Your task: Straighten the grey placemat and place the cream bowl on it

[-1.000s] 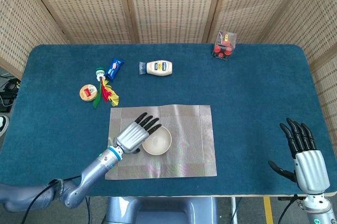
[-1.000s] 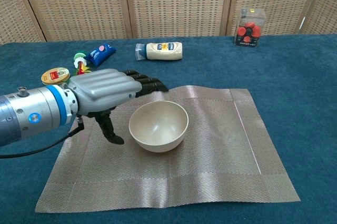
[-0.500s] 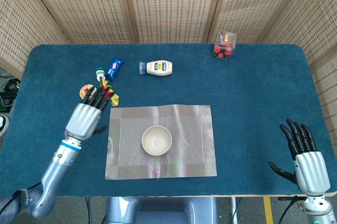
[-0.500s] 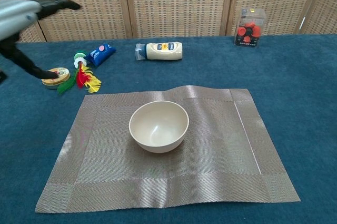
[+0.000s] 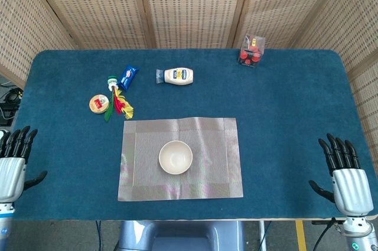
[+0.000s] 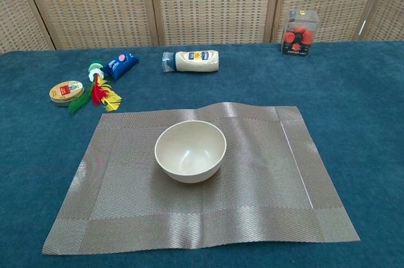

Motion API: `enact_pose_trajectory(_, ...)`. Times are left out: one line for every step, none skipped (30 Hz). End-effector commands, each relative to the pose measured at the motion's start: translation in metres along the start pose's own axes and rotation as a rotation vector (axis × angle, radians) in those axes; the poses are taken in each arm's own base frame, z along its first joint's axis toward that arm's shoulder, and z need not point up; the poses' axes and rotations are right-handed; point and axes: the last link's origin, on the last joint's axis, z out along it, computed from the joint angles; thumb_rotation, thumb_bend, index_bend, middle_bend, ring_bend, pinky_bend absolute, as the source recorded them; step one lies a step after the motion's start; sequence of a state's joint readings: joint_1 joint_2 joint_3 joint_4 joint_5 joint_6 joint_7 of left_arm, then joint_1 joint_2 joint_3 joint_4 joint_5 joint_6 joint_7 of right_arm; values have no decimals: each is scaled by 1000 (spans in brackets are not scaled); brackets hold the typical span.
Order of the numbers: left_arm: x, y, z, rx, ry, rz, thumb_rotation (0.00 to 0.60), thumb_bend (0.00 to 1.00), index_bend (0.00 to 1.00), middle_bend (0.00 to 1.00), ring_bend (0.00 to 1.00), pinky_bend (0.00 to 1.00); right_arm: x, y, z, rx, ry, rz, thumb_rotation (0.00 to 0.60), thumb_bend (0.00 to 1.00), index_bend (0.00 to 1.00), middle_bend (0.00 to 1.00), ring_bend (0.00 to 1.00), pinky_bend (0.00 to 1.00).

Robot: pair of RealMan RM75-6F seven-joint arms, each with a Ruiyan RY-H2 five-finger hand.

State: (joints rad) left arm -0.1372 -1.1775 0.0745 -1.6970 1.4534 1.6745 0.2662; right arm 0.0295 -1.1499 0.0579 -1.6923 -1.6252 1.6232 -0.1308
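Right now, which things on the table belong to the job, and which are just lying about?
Job: placemat, bowl standing on it.

Lying about: mayonnaise bottle, blue packet, round tin, feathered toy, clear box of red pieces.

A dark blue, felt-like surface (image 5: 283, 103) with rounded corners fills most of the view. Behind it stand folding screens (image 5: 195, 3) of pale woven cane in light wooden frames. Even, soft light falls throughout, without hard shadows.
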Motion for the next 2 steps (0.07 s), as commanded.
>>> enact_pose_trajectory(4, -4, -12, 7, -8, -3, 600, 0, 0, 0, 0, 0, 0, 0, 0, -12, -19, -15, 600, 0, 69, 0, 0, 0)
enact_pose_trajectory(5, -4, -15, 7, -11, -3, 600, 0, 0, 0, 0, 0, 0, 0, 0, -13, -19, -16, 600, 0, 69, 0, 0, 0)
